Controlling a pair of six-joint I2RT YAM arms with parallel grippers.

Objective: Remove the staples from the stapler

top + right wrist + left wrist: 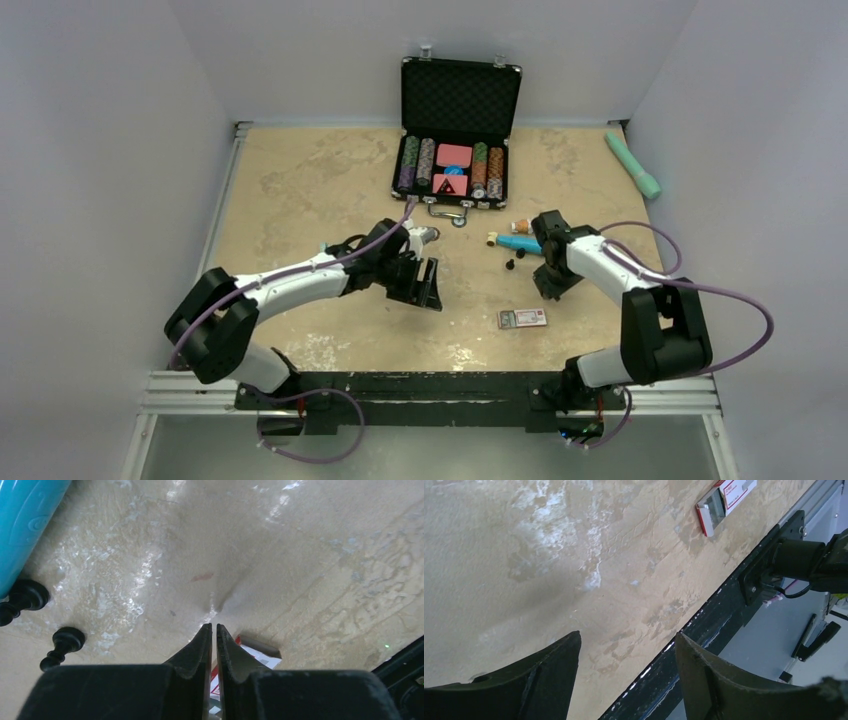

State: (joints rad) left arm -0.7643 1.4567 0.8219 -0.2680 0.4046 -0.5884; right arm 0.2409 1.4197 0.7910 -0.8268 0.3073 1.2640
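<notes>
The teal stapler (520, 243) lies on the tan table, right of centre; its teal body shows at the top left of the right wrist view (25, 525). A small red-and-white staple box (522, 318) lies in front of it and also shows in the left wrist view (724, 500). My right gripper (543, 293) is shut and empty, low over the table between stapler and box; the box (260, 655) shows just behind its fingertips, and the gripper itself in its wrist view (214, 626). My left gripper (428, 285) is open and empty above the table's middle, its jaws wide apart (628, 640).
An open black case of poker chips (455, 130) stands at the back centre. A mint green bar (633, 165) lies at the back right. Two small black pegs (65, 642) lie beside the stapler, and a small orange-and-white item (522, 226) lies behind it. The black front rail (704, 625) runs near the left gripper.
</notes>
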